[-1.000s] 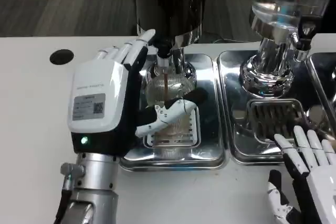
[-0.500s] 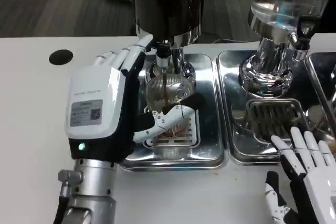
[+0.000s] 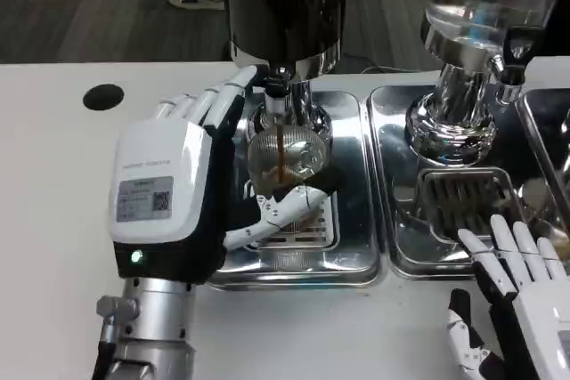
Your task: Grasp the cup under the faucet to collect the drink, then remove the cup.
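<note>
Since a moment ago, the left hand [image 3: 178, 189] sits slightly lower and nearer the table's front edge, its fingers at the faucet's lever above the cup [image 3: 283, 159] while a brown stream pours in. Cup stands over the drip tray [image 3: 352, 246]. At the front right corner, the right hand [image 3: 521, 300] rests with fingers spread, holding nothing.

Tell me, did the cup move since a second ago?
No. The cup stands where it was on the steel tray, still under the faucet.
</note>
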{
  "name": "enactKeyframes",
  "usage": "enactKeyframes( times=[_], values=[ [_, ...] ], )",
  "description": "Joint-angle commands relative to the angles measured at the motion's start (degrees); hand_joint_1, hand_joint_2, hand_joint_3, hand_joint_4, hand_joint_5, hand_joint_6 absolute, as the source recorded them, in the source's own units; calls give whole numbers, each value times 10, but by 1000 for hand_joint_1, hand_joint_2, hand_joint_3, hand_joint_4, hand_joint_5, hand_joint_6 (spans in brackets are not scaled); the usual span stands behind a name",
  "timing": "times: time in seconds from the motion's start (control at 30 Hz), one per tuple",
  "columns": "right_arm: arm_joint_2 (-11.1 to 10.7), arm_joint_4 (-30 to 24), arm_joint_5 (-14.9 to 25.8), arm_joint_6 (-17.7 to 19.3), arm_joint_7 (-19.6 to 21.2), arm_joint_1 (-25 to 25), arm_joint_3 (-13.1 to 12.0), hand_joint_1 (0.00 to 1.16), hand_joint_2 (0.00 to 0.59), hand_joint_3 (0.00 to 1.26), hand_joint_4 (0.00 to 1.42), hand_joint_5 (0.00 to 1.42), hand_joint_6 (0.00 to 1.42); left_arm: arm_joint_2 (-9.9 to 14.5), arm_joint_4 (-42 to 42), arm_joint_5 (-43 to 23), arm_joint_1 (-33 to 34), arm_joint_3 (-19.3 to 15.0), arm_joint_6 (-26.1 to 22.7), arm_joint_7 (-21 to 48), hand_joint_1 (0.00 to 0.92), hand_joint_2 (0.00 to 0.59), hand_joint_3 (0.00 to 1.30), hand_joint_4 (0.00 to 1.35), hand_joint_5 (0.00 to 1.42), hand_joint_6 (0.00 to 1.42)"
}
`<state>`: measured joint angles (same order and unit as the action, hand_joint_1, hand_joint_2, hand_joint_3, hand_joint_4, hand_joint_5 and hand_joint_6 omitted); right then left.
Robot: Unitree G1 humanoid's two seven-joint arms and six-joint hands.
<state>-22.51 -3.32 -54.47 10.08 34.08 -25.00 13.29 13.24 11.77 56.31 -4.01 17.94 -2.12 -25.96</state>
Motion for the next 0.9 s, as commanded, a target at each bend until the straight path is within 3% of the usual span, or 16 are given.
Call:
enactKeyframes(
  times=[0.03, 0.9],
  values=[
    [-2, -16, -2, -2, 1, -6, -2, 230, 568, 166, 0, 0, 32, -1, -10, -3, -12, -1, -2, 3, 0, 64, 365, 318, 409, 350],
    [-1, -16, 1, 0, 4, -11, -6, 249, 576, 175, 0, 0, 32, -6, -17, 2, -15, 4, 1, 0, 0, 65, 362, 318, 418, 345]
  ],
)
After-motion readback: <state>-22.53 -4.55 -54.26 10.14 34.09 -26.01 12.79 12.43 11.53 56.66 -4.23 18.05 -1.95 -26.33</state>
